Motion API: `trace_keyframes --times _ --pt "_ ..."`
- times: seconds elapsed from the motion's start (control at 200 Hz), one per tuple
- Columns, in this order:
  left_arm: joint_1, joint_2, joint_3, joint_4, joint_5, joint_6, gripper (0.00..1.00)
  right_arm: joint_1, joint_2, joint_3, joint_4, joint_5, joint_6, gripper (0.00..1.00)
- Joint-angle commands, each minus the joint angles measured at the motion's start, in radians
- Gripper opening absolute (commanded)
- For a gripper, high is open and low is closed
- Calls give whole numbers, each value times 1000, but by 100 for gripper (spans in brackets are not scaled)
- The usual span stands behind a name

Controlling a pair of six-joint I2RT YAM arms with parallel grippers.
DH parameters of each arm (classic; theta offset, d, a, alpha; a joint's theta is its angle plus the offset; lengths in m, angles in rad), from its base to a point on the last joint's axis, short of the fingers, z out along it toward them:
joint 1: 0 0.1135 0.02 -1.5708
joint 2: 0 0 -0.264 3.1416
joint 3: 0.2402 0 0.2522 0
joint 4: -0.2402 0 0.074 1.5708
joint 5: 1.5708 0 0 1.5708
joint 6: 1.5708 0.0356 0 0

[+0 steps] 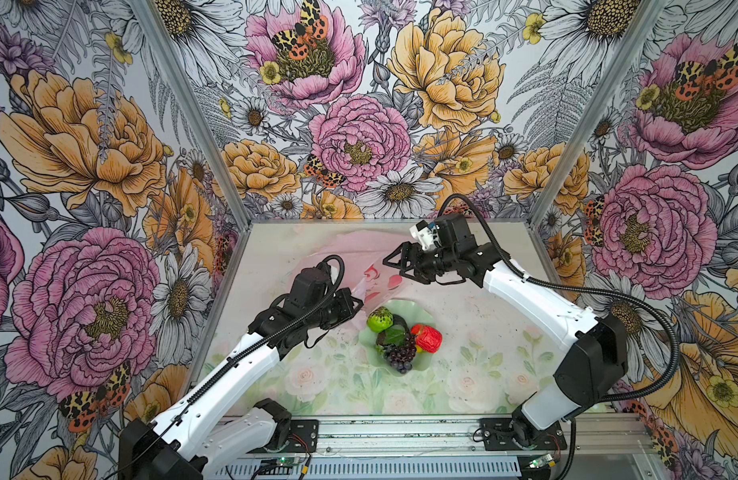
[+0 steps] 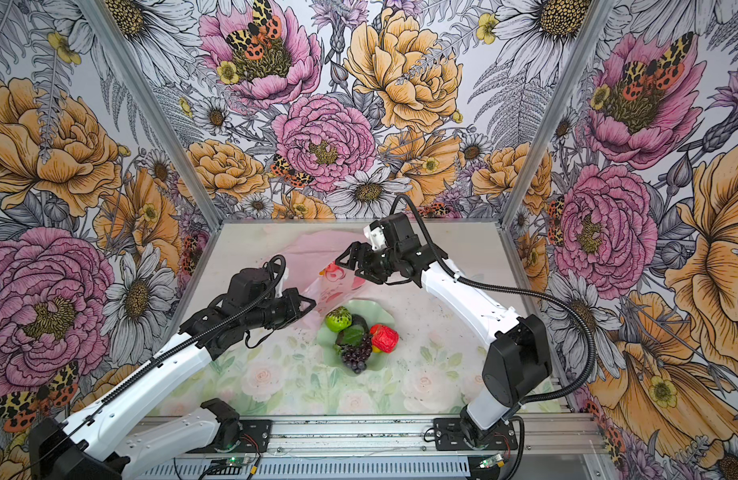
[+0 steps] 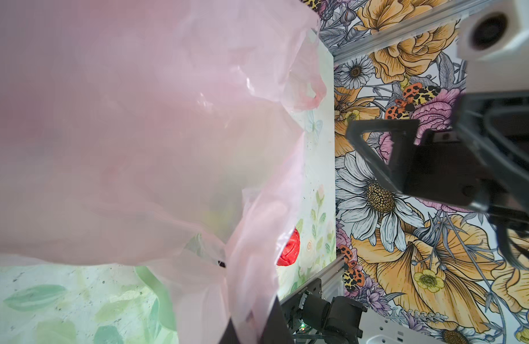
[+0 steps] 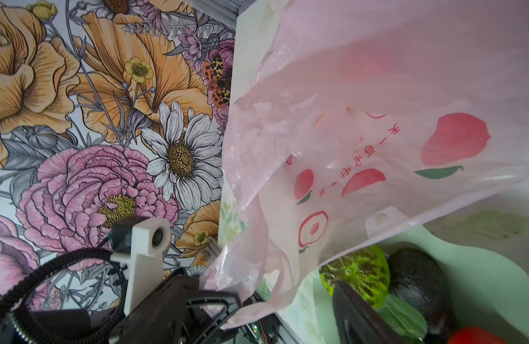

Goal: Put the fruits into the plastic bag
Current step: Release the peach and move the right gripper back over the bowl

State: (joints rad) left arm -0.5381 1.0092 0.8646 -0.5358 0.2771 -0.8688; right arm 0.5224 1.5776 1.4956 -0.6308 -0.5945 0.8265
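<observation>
At the raised rim of the plastic bag (image 1: 375,279), the left pincer (image 1: 356,304) is clamping the film; the right pincer (image 1: 396,268) is hanging, jaws apart, beside the mouth. The film is looking light, limp and slippery. The fruits (image 1: 394,338) are lying in the dish (image 1: 427,318), best pinched singly across their middles.

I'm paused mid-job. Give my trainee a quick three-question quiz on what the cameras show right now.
1. True or false: the left gripper is shut on the plastic bag.
2. Fill in: the right gripper has its jaws ____.
3. Where does the grape bunch lie? A: inside the plastic bag. B: on the green dish. C: between the right gripper's jaws.
Key: 1 true; 2 open; 3 B.
</observation>
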Motion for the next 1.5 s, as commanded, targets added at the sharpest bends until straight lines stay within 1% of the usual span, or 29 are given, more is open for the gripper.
trace_keyframes --times 0.0,0.09,0.195,0.27,0.35,0.495,0.655,0.826,0.896,1.076,1.236,1.416,1.491 --pt "10 -17 -1 2 -12 -12 0 -12 -77 65 -231 45 -193 80" --pt "10 -23 -7 2 -20 -19 0 -15 -100 103 -362 97 -298 81" --pt "11 -32 -13 -1 -28 -22 0 -15 -106 146 -516 201 -411 81" --pt "16 -34 -13 -10 -30 -19 0 -16 -112 157 -611 277 -458 82" --pt "23 -38 -11 -19 -31 -15 0 -15 -122 148 -673 340 -472 82" --pt "27 -47 -16 -31 -39 -12 0 -5 -148 73 -701 335 -493 83" --pt "27 -73 -33 -38 -63 -27 0 21 -128 0 -706 301 -512 84" --pt "40 -53 -18 -51 -47 -15 0 67 -94 -63 -707 341 -529 85" --pt "33 -47 -16 -50 -51 -16 0 73 -84 -85 -701 329 -527 85" --pt "-1 -52 -28 -49 -86 -30 0 85 -49 -97 -698 297 -554 85" --pt "9 -41 -20 -49 -72 -24 0 91 -8 -118 -675 292 -552 85" --pt "-2 -51 -19 -49 -91 -35 0 94 16 -142 -627 250 -532 85" --pt "-2 -66 -28 -50 -93 -44 0 94 33 -144 -621 253 -536 86"
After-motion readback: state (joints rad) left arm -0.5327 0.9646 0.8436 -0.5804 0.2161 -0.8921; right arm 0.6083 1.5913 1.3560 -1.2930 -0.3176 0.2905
